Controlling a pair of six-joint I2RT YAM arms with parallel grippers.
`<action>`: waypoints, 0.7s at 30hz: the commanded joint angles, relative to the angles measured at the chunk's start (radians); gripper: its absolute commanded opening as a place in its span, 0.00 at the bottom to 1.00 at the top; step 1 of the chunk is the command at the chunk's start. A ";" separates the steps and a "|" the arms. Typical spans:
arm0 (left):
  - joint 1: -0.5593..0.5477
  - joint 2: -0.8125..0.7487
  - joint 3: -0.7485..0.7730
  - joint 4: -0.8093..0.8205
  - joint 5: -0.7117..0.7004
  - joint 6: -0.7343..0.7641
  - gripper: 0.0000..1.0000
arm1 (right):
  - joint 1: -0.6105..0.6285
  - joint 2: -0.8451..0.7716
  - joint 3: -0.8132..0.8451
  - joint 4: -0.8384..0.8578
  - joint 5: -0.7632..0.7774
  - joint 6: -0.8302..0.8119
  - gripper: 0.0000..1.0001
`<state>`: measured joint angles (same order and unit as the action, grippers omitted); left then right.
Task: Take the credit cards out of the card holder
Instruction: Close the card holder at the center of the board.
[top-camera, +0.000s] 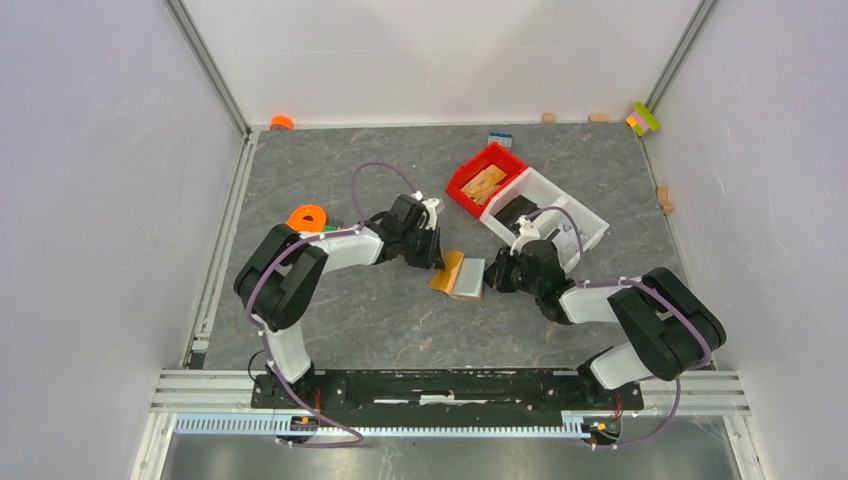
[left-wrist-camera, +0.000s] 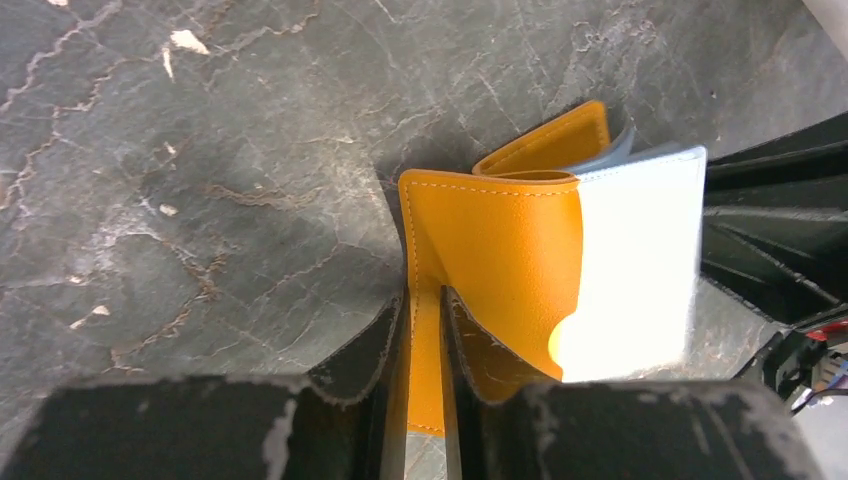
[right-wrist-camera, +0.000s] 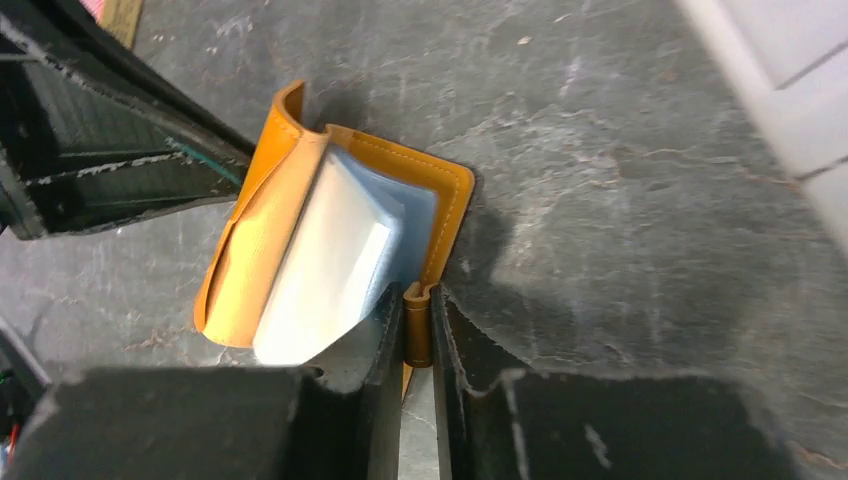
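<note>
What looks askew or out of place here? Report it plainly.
The card holder is not lying flat: it stands half open and tilted, one orange flap pinched by the left gripper, the opposite flap by the right gripper. Nothing looks spilled or damaged.

Card holder (top-camera: 459, 274): small orange-tan folding wallet, centre of the overhead frame, just below the middle. Partly open, with its covers splayed and one flap raised rather than lying flat. Pale stitching runs along the edges. Pale blue-grey lining and a light inner leaf show between the orange covers.
</note>
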<state>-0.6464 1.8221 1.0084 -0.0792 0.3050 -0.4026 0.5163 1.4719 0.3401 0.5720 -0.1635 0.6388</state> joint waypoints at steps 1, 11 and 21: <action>-0.032 -0.006 -0.002 0.104 0.137 -0.062 0.22 | 0.044 0.017 0.046 0.116 -0.182 0.003 0.20; -0.020 -0.069 -0.034 0.118 0.131 -0.072 0.23 | 0.045 -0.045 0.054 0.036 -0.129 -0.047 0.33; 0.022 -0.130 -0.073 0.101 0.043 -0.093 0.24 | 0.045 -0.108 0.067 -0.086 0.014 -0.087 0.18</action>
<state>-0.6384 1.7500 0.9463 -0.0006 0.3859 -0.4561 0.5564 1.4181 0.3706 0.5163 -0.2295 0.5888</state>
